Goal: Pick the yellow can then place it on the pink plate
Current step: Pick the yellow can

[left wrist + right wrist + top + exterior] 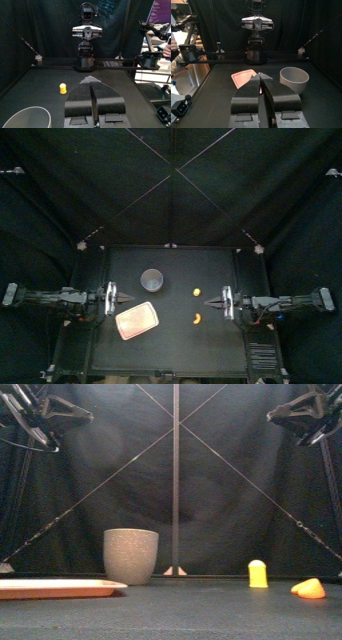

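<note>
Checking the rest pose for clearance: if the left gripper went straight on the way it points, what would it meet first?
Probably the right gripper opposite. The left gripper aims across the bare black table; the small yellow cylindrical can stands beside that line, though depth is unclear.

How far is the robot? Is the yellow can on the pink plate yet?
Nothing done yet: the yellow can stands on the table, apart from the pink plate. Nothing in hand: left tool and right tool are shut and empty at the sides. To do: grab, carry, set down.
</note>
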